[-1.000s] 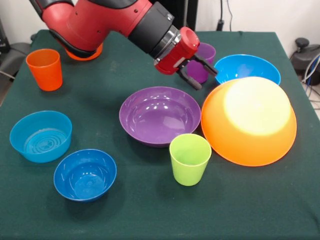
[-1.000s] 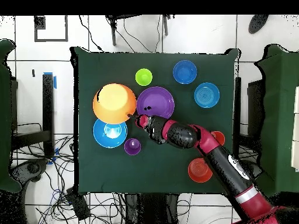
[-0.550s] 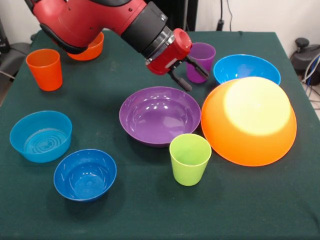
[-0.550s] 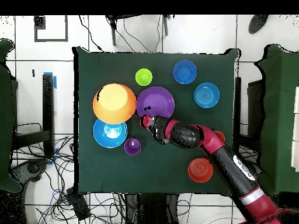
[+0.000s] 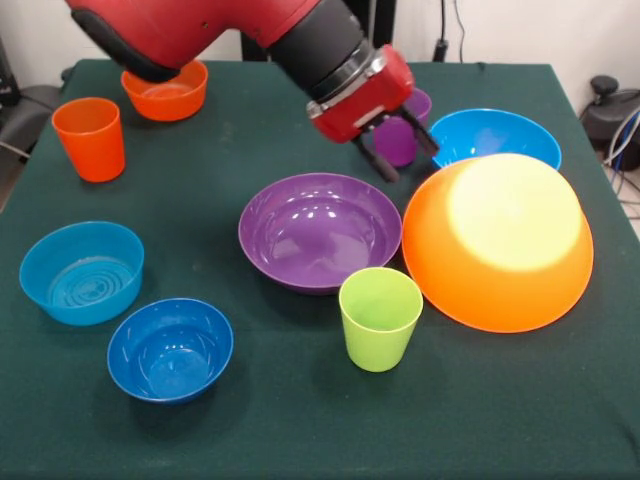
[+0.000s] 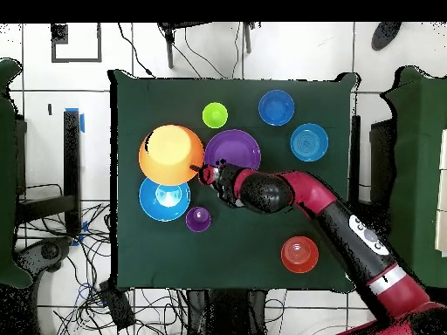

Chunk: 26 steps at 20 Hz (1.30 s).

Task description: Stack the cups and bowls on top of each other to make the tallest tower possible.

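My gripper [image 5: 409,160] hangs open and empty above the gap between the large purple bowl [image 5: 320,232] and the upside-down orange-yellow bowl [image 5: 498,242]. Overhead, the gripper [image 6: 203,173] lies between the purple bowl [image 6: 234,148] and the orange-yellow bowl [image 6: 170,154]. The purple cup [image 5: 402,138] stands behind the fingers, partly hidden; overhead the purple cup [image 6: 198,219] is clearly apart from them. A large blue bowl [image 5: 495,134] sits behind the orange-yellow one. The lime green cup [image 5: 380,318] stands upright in front of the purple bowl. The orange cup [image 5: 90,138] stands far left.
A small orange bowl [image 5: 165,90] sits at the back left. A light blue straight-sided bowl [image 5: 82,272] and a dark blue bowl [image 5: 170,348] rest at the front left. The red arm [image 6: 332,218] crosses the table diagonally in the overhead view.
The gripper moved only slightly, staying near the purple cup. The arm lifted off the small orange bowl, which now shows for the most part. The gripper stayed open.
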### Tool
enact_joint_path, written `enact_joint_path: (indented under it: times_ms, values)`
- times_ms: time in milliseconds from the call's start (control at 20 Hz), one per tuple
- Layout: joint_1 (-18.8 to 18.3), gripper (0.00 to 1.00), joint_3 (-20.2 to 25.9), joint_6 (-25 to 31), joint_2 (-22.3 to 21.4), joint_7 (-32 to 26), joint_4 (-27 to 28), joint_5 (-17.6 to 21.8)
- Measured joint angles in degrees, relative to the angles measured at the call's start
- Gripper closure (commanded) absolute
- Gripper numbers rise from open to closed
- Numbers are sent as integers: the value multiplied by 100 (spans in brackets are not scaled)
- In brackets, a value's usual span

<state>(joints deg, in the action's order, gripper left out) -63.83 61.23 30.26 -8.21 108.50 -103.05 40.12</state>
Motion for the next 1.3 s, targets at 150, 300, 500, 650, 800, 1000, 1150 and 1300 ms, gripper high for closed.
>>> enact_joint_path:
  times_ms: [150,300,500,650,800,1000,1150,1300]
  values:
    - [304,0,-13,-207,-386,110,-56,-138]
    - [572,0,-43,-468,-680,266,-109,-255]
    - [1048,0,-179,-928,-1107,643,-199,-511]
    - [1394,0,-297,-1179,-1381,946,-251,-723]
    - [1943,0,-555,-1429,-1773,1377,-322,-1074]
    - [2485,0,-837,-1562,-2077,1716,-345,-1336]
    - [2783,0,-1005,-1633,-2206,1858,-347,-1446]
    - [3163,0,-1268,-1780,-2358,1988,-371,-1529]
